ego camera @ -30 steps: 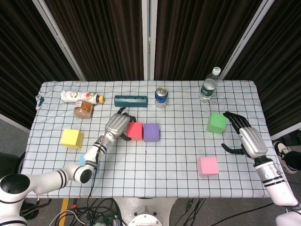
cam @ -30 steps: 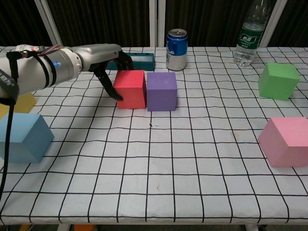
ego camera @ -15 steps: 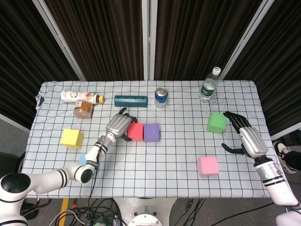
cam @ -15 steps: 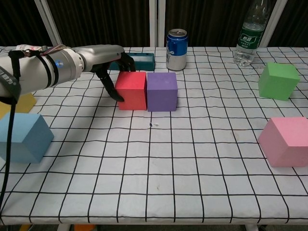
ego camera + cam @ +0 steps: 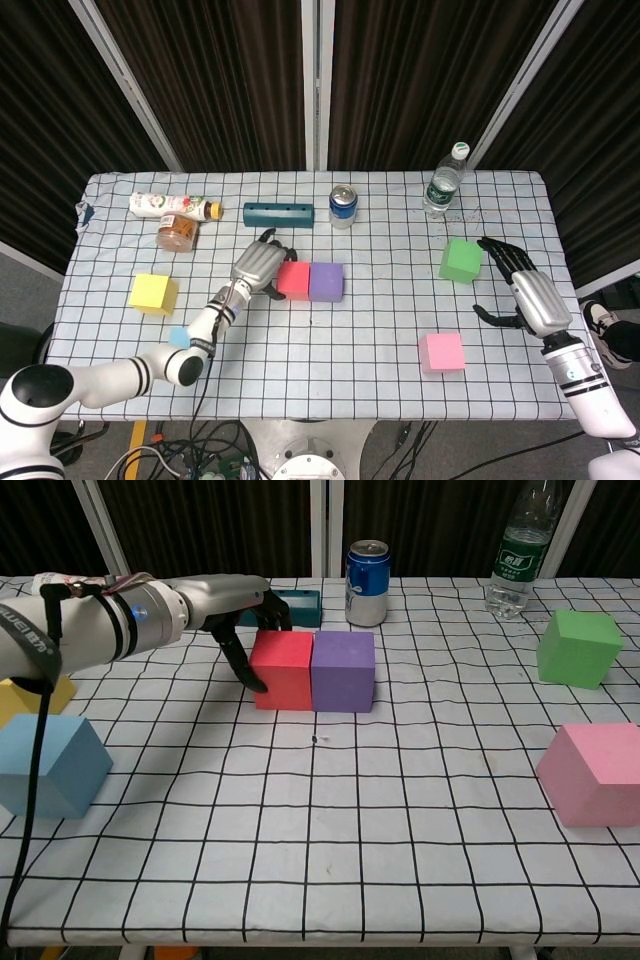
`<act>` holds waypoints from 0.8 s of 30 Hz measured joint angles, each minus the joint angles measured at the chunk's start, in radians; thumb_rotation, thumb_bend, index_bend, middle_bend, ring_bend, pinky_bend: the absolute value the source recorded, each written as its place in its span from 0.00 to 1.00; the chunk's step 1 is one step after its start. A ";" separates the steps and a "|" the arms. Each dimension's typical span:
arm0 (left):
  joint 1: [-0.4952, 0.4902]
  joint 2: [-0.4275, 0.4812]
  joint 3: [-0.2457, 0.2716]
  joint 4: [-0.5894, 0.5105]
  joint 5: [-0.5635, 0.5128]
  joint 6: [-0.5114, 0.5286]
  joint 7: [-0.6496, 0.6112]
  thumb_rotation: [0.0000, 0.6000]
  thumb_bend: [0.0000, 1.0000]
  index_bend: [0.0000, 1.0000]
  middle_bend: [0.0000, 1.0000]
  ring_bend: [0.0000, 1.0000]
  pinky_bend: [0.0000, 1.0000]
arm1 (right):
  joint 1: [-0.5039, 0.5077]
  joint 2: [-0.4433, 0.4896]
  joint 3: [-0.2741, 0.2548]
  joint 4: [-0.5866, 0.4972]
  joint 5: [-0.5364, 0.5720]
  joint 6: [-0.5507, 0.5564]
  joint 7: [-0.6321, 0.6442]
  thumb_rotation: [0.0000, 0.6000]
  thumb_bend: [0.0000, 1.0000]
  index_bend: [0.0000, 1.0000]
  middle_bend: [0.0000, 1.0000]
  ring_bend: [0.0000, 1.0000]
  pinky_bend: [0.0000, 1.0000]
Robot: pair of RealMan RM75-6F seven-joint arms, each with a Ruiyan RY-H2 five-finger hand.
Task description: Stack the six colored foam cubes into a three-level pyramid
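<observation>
Left hand [image 5: 240, 615] presses spread fingers against the red cube [image 5: 284, 669]; right hand [image 5: 525, 292] hovers, fingers apart.

The left arm reaches from the lower left of the head view diagonally up toward the frame's centre, forearm low over the tabletop [image 5: 330, 350]. Its left hand [image 5: 256, 268] lies palm down, dark fingers [image 5: 240, 660] curled downward. The right arm comes in from the lower right corner; the right hand [image 5: 527, 295] is raised with fingers spread apart, holding nothing.
</observation>
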 measured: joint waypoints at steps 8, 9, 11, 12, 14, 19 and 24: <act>-0.007 0.008 0.000 -0.005 -0.021 -0.015 0.000 1.00 0.00 0.38 0.45 0.27 0.06 | -0.001 -0.001 0.000 0.007 -0.003 -0.002 0.009 1.00 0.19 0.00 0.05 0.00 0.00; -0.008 0.009 0.001 -0.006 -0.023 -0.017 0.002 1.00 0.00 0.37 0.45 0.27 0.06 | -0.001 -0.001 0.000 0.007 -0.004 -0.002 0.010 1.00 0.19 0.00 0.05 0.00 0.00; -0.011 0.011 0.003 -0.010 -0.025 -0.017 0.007 1.00 0.00 0.34 0.42 0.27 0.06 | -0.001 -0.001 0.000 0.008 -0.006 -0.002 0.014 1.00 0.19 0.00 0.05 0.00 0.00; -0.012 0.012 0.004 -0.011 -0.027 -0.018 0.009 1.00 0.00 0.32 0.41 0.27 0.06 | -0.001 -0.001 -0.001 0.009 -0.006 -0.002 0.015 1.00 0.19 0.00 0.05 0.00 0.00; -0.013 0.015 0.005 -0.016 -0.035 -0.020 0.012 1.00 0.00 0.29 0.38 0.27 0.06 | -0.001 -0.001 -0.001 0.010 -0.007 -0.003 0.018 1.00 0.19 0.00 0.05 0.00 0.00; -0.018 0.022 0.011 -0.031 -0.055 -0.021 0.030 1.00 0.00 0.24 0.32 0.27 0.06 | -0.002 0.000 -0.001 0.013 -0.011 -0.003 0.029 1.00 0.19 0.00 0.05 0.00 0.00; -0.025 0.028 0.016 -0.048 -0.084 -0.027 0.048 1.00 0.00 0.17 0.24 0.22 0.06 | -0.003 0.001 -0.001 0.014 -0.014 0.000 0.036 1.00 0.20 0.00 0.05 0.00 0.00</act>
